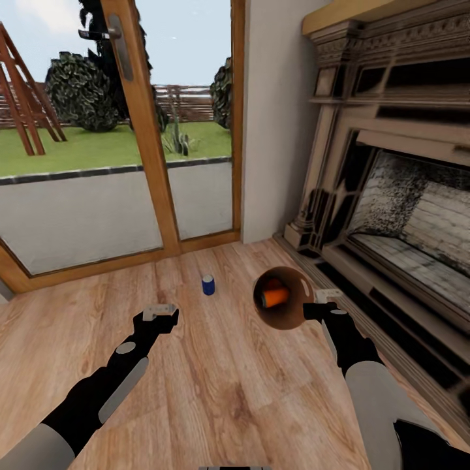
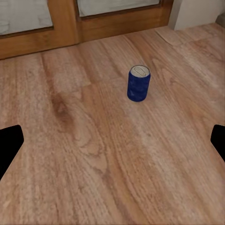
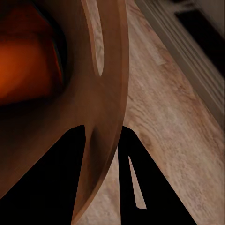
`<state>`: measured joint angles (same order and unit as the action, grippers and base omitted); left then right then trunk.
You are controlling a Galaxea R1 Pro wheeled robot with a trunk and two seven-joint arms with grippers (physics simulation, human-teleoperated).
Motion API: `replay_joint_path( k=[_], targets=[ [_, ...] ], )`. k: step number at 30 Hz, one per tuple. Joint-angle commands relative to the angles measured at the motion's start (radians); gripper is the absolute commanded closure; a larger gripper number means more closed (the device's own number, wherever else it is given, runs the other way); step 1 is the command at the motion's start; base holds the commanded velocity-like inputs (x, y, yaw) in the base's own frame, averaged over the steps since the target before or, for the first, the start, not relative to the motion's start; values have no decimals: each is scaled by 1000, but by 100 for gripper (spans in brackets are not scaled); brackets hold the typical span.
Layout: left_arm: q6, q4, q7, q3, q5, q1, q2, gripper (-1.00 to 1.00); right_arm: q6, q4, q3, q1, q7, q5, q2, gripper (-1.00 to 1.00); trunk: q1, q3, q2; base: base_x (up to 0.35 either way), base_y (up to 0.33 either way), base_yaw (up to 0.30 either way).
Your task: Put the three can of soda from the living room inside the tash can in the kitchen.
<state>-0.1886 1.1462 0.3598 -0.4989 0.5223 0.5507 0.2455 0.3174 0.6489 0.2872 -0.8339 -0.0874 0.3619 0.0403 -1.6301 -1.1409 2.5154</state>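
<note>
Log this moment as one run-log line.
right gripper: shut on trash can rim, orange can inside | left gripper: open, empty | blue can: upright on floor, ahead of left gripper

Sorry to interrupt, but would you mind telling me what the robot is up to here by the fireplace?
It is collecting soda cans into a trash can. The right tool grips the bin's rim, holding it off the wood floor, with an orange can already inside. A blue can stands upright on the floor ahead of the open, empty left tool, not yet picked up.
</note>
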Motion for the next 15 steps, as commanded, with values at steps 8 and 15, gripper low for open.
replay_joint_path(
  k=[8, 15],
  targets=[
    [-90, 13, -14, 11, 8, 1, 9, -100, 0, 1, 5, -1, -4, -7, -6, 100, 0, 0, 0, 3, 2, -29],
    [-133, 13, -19, 12, 8, 1, 8, -100, 0, 1, 6, -1, -5, -7, -7, 100, 0, 1, 0, 0, 0, -116]
  ],
)
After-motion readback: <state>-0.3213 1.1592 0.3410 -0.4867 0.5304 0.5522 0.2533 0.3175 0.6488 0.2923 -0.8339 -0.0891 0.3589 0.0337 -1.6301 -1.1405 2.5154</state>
